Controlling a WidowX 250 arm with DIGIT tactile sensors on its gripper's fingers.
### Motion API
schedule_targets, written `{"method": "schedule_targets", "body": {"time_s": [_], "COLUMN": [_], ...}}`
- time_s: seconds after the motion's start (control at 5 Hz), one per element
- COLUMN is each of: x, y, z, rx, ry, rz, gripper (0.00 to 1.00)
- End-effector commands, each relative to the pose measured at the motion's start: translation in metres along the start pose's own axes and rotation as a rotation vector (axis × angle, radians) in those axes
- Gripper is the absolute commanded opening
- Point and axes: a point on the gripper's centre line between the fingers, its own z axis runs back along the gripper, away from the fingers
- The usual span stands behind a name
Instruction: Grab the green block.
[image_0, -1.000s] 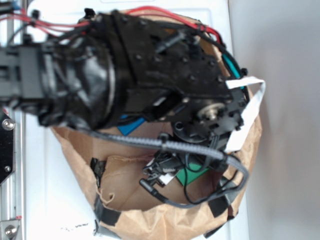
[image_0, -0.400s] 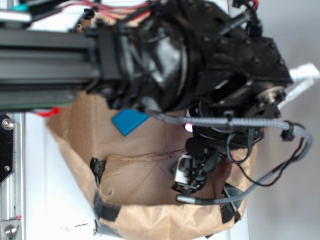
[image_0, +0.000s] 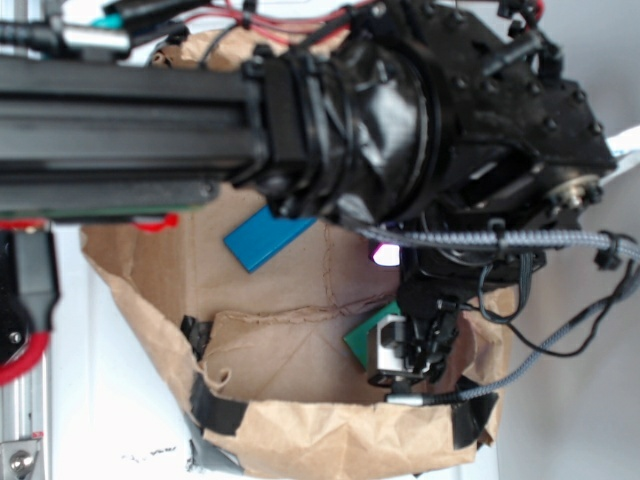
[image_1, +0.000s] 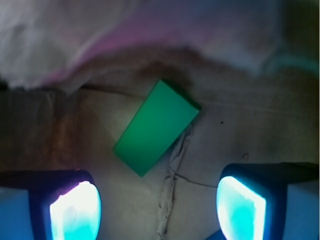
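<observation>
Gripper (image_0: 408, 352) hangs low at the right of the exterior view, under the bulky black arm (image_0: 400, 130) that fills the upper half of the frame. Its metal fingers point down over the brown paper (image_0: 270, 340) — from this view I cannot tell how far apart they stand. The green block (image_0: 368, 332) shows as a dark-green corner just left of the fingers, lying flat on the paper and partly hidden by them. Well apart to the left and farther up lies the blue block (image_0: 266, 238), also flat, its upper edge tucked under the arm. Black tape (image_0: 212, 408) patches hold the paper's near edge, and a grey braided cable (image_0: 560, 340) loops out to the right.

From the wrist view the jaws stand wide open — one lit fingertip at the lower left (image_1: 75, 210), the other at the lower right (image_1: 241, 207), with nothing between them. The green block (image_1: 156, 127) lies flat on the paper (image_1: 235, 130) beyond the fingertips, about midway between them but nearer the left one, turned on a diagonal with its long side running from lower left to upper right. It touches neither finger. A frayed seam (image_1: 172, 190) in the paper runs down from the block's lower right edge.
</observation>
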Motion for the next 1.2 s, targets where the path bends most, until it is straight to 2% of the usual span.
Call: {"method": "schedule_targets", "body": {"time_s": [0.0,0.2,0.4,1.0], "x": [-0.018,-0.029,-0.023,-0.023], "y": [0.001,0.003,0.002,0.002], "z": [0.029,0.030,0.030,0.030], "rx": [0.137,0.124,0.111,0.111], "ry": [-0.343,-0.420,-0.373,-0.373], "rz": [-0.023,0.030,0.034,0.034], "gripper": [1.00,1.00,1.00,1.00]}}
